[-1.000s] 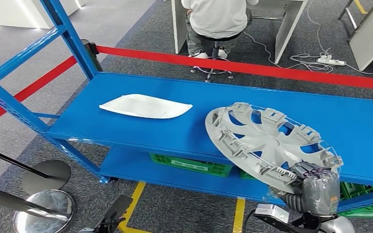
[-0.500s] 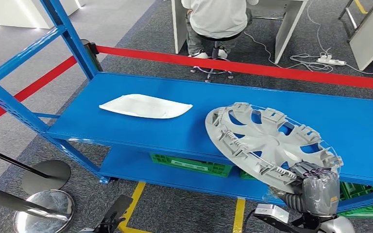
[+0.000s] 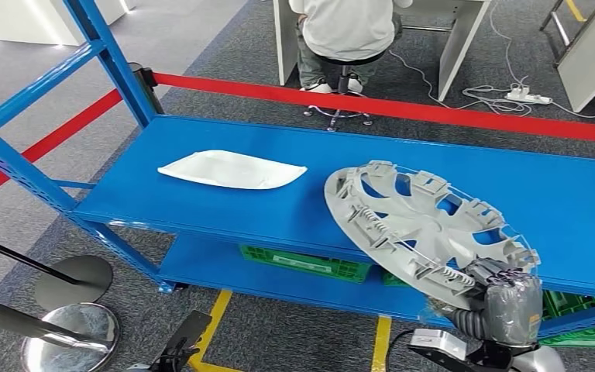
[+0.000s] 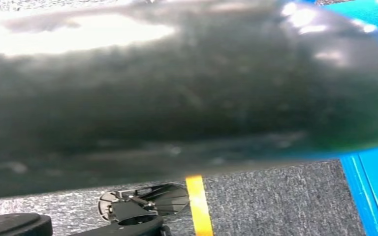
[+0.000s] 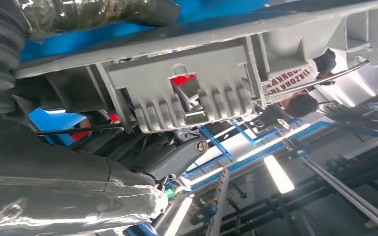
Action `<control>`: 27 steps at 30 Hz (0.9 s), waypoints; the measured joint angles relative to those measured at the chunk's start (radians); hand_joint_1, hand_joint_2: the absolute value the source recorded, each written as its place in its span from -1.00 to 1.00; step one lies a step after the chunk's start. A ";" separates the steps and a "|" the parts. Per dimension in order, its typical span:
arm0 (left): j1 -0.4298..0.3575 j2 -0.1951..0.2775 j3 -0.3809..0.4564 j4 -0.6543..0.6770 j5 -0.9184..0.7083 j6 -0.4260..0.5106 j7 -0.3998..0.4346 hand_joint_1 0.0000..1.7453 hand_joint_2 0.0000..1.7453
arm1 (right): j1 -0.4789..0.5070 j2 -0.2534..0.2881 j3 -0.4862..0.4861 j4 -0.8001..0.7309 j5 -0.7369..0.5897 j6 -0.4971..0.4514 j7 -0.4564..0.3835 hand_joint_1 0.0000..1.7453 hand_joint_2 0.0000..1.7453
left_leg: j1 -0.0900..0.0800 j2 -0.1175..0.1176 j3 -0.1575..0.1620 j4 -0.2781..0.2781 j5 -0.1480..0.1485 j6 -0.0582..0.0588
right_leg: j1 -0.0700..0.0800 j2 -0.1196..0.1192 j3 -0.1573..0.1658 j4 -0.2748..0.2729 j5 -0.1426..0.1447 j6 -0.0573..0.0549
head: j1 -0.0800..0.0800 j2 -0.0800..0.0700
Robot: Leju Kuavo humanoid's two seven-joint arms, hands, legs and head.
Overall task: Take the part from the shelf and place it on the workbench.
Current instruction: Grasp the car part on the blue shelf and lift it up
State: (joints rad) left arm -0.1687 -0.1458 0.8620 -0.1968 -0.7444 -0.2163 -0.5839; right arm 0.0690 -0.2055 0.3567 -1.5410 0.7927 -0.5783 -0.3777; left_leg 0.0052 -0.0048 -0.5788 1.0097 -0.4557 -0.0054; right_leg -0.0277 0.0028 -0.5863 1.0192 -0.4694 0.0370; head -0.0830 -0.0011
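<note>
A grey wheel cover (image 3: 426, 227) stands tilted over the front right of the blue shelf deck (image 3: 294, 167), its ribbed back side facing me. My right hand (image 3: 500, 298) grips its near lower rim, below the deck's front edge. In the right wrist view the cover's grey ribbed rim (image 5: 192, 96) runs close across the picture, with my right hand's thumb (image 5: 69, 196) pressed under it. A white flat curved part (image 3: 231, 169) lies on the deck to the left.
A red barrier tape (image 3: 387, 105) runs behind the shelf, and a person sits on a stool (image 3: 346, 62) beyond it. Green crates (image 3: 306, 263) sit on the lower shelf. Chrome stanchion bases (image 3: 70, 329) stand at the lower left. Blue uprights (image 3: 112, 58) frame the left.
The wheel cover has shifted slightly up and to the left with my right hand. Nothing else has moved.
</note>
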 joint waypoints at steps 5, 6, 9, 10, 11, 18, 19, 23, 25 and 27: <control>0.000 -0.001 -0.002 0.000 0.001 0.000 0.002 -1.00 -1.00 | 0.002 0.004 -0.001 -0.011 -0.006 0.000 -0.013 1.00 1.00 | 0.000 0.000 0.000 0.000 0.000 0.000 | 0.000 0.000 0.000 0.000 0.000 0.000 | 0.000 0.000; 0.000 -0.001 -0.003 0.000 0.002 0.000 0.002 -1.00 -1.00 | 0.003 0.005 -0.001 -0.014 -0.007 0.000 -0.016 1.00 1.00 | 0.000 0.000 -0.001 0.000 0.000 0.000 | 0.000 0.000 -0.001 0.000 0.000 0.000 | 0.000 0.000; -0.001 -0.001 -0.003 0.000 0.003 0.000 0.004 -1.00 -1.00 | 0.003 0.006 -0.002 -0.020 -0.008 -0.001 -0.021 1.00 1.00 | 0.000 0.000 -0.001 0.000 0.000 0.000 | 0.000 0.000 -0.001 0.000 0.000 0.000 | 0.000 0.000; -0.001 -0.001 -0.004 0.000 0.004 0.000 0.004 -1.00 -1.00 | 0.004 0.006 -0.002 -0.020 -0.008 -0.001 -0.022 1.00 1.00 | 0.000 0.000 -0.001 0.000 0.000 0.000 | 0.000 0.000 -0.001 0.000 0.000 0.000 | 0.000 0.000; -0.001 -0.001 -0.004 0.000 0.004 0.000 0.004 -1.00 -1.00 | 0.004 0.006 -0.002 -0.020 -0.008 -0.001 -0.023 1.00 1.00 | 0.000 0.000 -0.001 0.000 0.000 0.000 | 0.000 0.000 -0.001 0.000 0.000 0.000 | 0.000 0.000; -0.002 -0.001 -0.005 0.000 0.004 0.006 0.010 -1.00 -1.00 | 0.003 0.010 -0.002 -0.020 0.000 -0.005 -0.034 1.00 1.00 | 0.000 0.000 -0.001 0.000 0.000 0.000 | 0.000 0.000 -0.001 0.000 0.000 0.000 | 0.000 0.000; -0.002 -0.001 -0.005 0.000 0.004 0.006 0.010 -1.00 -1.00 | 0.003 0.010 -0.002 -0.020 0.001 -0.007 -0.036 1.00 1.00 | 0.000 0.000 -0.001 0.000 0.000 0.000 | 0.000 0.000 -0.001 0.000 0.000 0.000 | 0.000 0.000; -0.003 -0.001 -0.006 0.000 0.004 0.006 0.010 -1.00 -1.00 | 0.003 0.014 -0.002 -0.020 0.003 -0.013 -0.037 1.00 1.00 | 0.000 0.000 -0.001 0.000 0.000 0.000 | 0.000 0.000 -0.001 0.000 0.000 0.000 | 0.000 0.000; -0.004 -0.001 -0.006 0.000 0.004 0.006 0.010 -1.00 -1.00 | 0.003 0.014 -0.002 -0.020 0.004 -0.013 -0.037 1.00 1.00 | 0.000 0.000 -0.001 0.000 0.000 0.000 | 0.000 0.000 -0.001 0.000 0.000 0.000 | 0.000 0.000; -0.005 -0.001 -0.006 0.000 0.004 0.007 0.010 -1.00 -1.00 | 0.003 0.015 -0.002 -0.021 0.004 -0.014 -0.037 1.00 1.00 | 0.000 0.000 -0.001 0.000 0.000 0.000 | 0.000 0.000 -0.001 0.000 0.000 0.000 | 0.000 0.000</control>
State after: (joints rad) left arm -0.1738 -0.1465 0.8557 -0.1968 -0.7404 -0.2097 -0.5739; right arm 0.0723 -0.1909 0.3544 -1.5617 0.7965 -0.5919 -0.4150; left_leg 0.0052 -0.0049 -0.5802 1.0097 -0.4557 -0.0054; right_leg -0.0277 0.0027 -0.5874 1.0192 -0.4694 0.0370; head -0.0828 -0.0011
